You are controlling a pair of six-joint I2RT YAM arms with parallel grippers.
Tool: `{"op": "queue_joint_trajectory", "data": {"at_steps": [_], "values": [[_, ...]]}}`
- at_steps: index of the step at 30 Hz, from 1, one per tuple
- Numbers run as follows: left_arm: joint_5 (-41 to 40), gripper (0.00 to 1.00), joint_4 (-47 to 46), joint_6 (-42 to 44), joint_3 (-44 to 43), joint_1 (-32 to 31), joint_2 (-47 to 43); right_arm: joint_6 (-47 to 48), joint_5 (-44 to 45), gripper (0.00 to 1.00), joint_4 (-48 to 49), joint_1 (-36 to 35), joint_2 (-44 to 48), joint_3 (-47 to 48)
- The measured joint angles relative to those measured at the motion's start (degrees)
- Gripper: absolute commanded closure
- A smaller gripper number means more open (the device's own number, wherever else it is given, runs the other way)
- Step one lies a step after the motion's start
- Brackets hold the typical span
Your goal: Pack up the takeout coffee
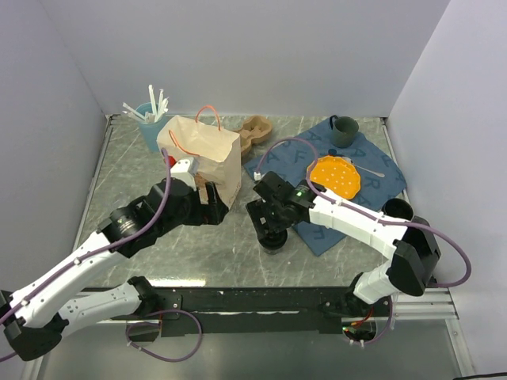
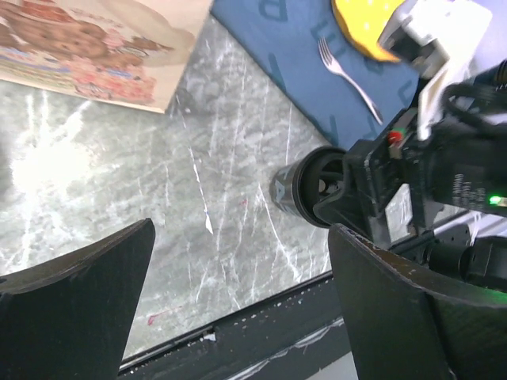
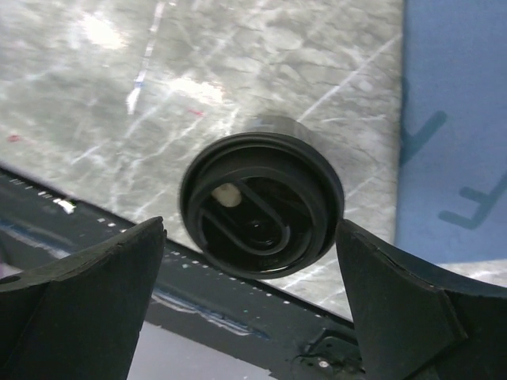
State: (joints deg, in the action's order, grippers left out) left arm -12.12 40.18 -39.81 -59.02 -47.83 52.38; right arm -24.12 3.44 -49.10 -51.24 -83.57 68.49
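The takeout coffee (image 1: 273, 240) is a small black cup with a round dark lid, standing upright on the marble table near its front edge. My right gripper (image 1: 269, 222) hovers directly over it. In the right wrist view the lid (image 3: 261, 206) sits between the open fingers of that gripper (image 3: 249, 237), the right finger close to the rim and the left one apart. The left wrist view shows the cup (image 2: 305, 190) partly hidden behind the right arm. My left gripper (image 1: 207, 194) is open and empty (image 2: 240, 229) beside the brown paper bag (image 1: 207, 154), whose printed side (image 2: 95, 47) lies at upper left.
A light-blue cup of white sticks (image 1: 150, 123) stands at the back left. A blue cloth (image 1: 372, 170) holds an orange plate (image 1: 334, 176), a teal mug (image 1: 344, 129) and a fork (image 2: 348, 71). A cardboard cup carrier lies behind the bag. The table's black front rail (image 1: 253, 299) is close.
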Motion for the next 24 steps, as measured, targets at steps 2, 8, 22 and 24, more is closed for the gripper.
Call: {"op": "queue_joint_trajectory", "data": {"at_steps": [2, 8, 22, 24], "values": [[-0.85, 0.03, 0.0, -0.04, 0.24, 0.0, -1.16, -0.02, 0.83, 0.08, -0.46, -0.37, -0.55, 0.0], [-2.32, 0.03, 0.02, 0.02, 0.5, 0.0, -1.55, -0.28, 1.7, 0.19, -0.68, -0.9, -1.49, 0.0], [-3.78, 0.02, 0.04, 0.22, 1.7, 0.0, -2.08, -5.27, 1.75, 0.41, -2.95, -1.01, -0.11, -0.48], [-3.87, 0.02, -0.04, 0.22, 1.79, 0.0, -2.05, -6.38, 1.86, 0.43, -4.13, -1.01, 1.33, -1.18]]}}
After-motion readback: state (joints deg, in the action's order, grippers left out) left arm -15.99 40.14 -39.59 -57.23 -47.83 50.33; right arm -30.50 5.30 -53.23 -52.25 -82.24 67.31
